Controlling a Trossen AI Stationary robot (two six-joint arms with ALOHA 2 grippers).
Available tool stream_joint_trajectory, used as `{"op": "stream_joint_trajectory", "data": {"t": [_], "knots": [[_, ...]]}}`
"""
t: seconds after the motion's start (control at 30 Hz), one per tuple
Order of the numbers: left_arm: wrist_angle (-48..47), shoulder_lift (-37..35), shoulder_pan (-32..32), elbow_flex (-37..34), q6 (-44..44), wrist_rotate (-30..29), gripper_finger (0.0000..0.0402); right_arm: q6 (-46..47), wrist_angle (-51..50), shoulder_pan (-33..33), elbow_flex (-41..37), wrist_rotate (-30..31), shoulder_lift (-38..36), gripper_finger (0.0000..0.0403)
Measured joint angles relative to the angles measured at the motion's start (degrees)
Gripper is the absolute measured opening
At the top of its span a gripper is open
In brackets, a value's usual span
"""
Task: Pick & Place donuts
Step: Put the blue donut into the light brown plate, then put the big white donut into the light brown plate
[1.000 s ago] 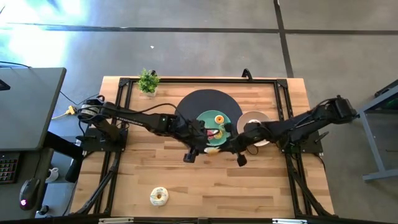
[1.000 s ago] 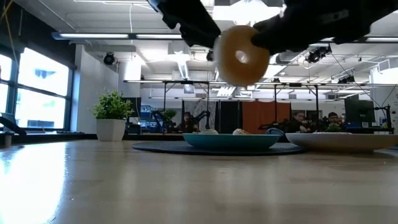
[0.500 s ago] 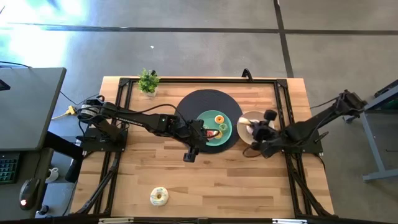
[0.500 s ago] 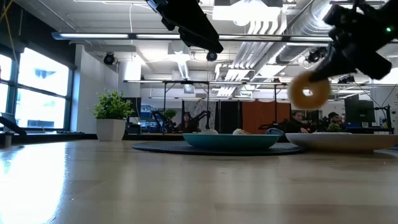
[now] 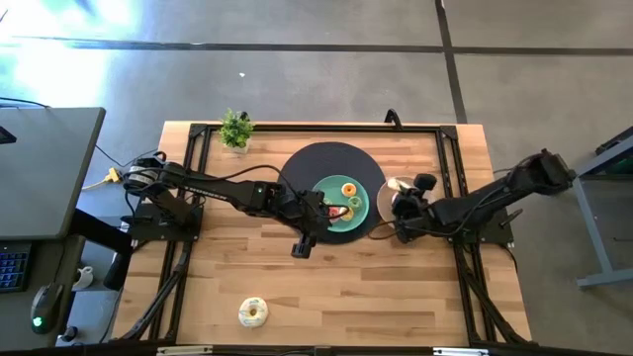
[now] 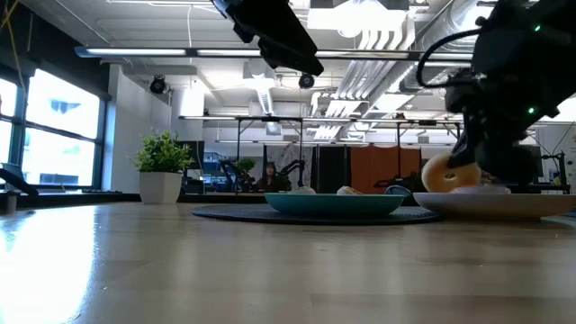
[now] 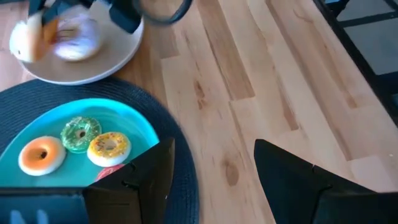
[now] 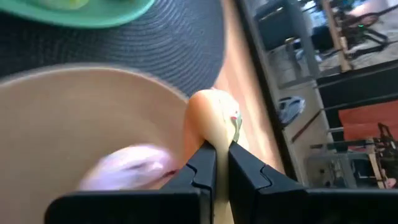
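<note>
Wooden worktop (image 5: 326, 287) carries a dark mat (image 5: 307, 163), a teal plate (image 5: 358, 208) and a tan bowl (image 5: 388, 186). Right jaws (image 8: 216, 163) pinch a yellow donut (image 6: 450, 175) on edge just above the bowl, arm stretched low from the right. Left jaws (image 7: 214, 165), spread, hover beside the plate, where four donuts (image 7: 79, 134) lie. One donut (image 5: 253, 312) sits alone near the front.

The right hand (image 5: 404, 210) hides most of the bowl (image 5: 388, 188) from above.
</note>
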Motion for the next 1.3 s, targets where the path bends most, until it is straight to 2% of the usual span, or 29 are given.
{"op": "stream_joint_trajectory", "data": {"t": [0.1, 0.3, 0.43, 0.53, 0.7, 0.9, 1.0, 1.13, 1.3], "knots": [[0.08, 0.0, 0.0, 0.0, -0.1, 0.72, 0.0218, -3.76, 2.35, -2.29, -0.27, -2.11, 2.62, 0.0024], [0.06, 0.0, -0.02, 0.0, -0.15, 1.76, 0.0218, -5.87, 4.08, -4.08, -0.02, -1.7, 4.36, 0.0048], [-0.25, 0.0, -0.02, -0.02, -0.16, 1.75, 0.0218, -8.99, 3.91, -4.33, 0.88, -7.22, 3.2, 0.0079], [-0.28, 0.0, -0.02, -0.02, -0.16, 1.77, 0.0218, -9.85, 3.32, -4.29, 2.05, -8.83, 3.15, 0.0105], [-0.84, 0.0, -0.02, -0.04, -0.16, 2.09, 0.0218, -9.97, 1.43, -4.31, 3.95, -8.89, 3.15, 0.0141], [-1.23, 0.0, -0.02, -0.04, 0.13, 2.15, 0.0218, -9.51, -2.33, -3.67, 8.35, -9.18, 3.15, 0.0165], [-1.21, 0.0, -0.02, -0.04, 1.19, 2.12, 0.0217, -9.5, -4.96, -2.99, 11.9, -12.74, 3.15, 0.0169], [-1.2, 0.0, -0.02, -0.04, 2.66, 1.84, 0.0217, -9.09, -6.97, -1.7, 16.22, -20.57, 3.15, 0.0168], [-6.59, 0.0, -0.04, 2.25, 4.62, 0.07, 0.0217, -7.66, 0.6, 1.27, 19.64, -27.2, 3.15, 0.0169]]}}
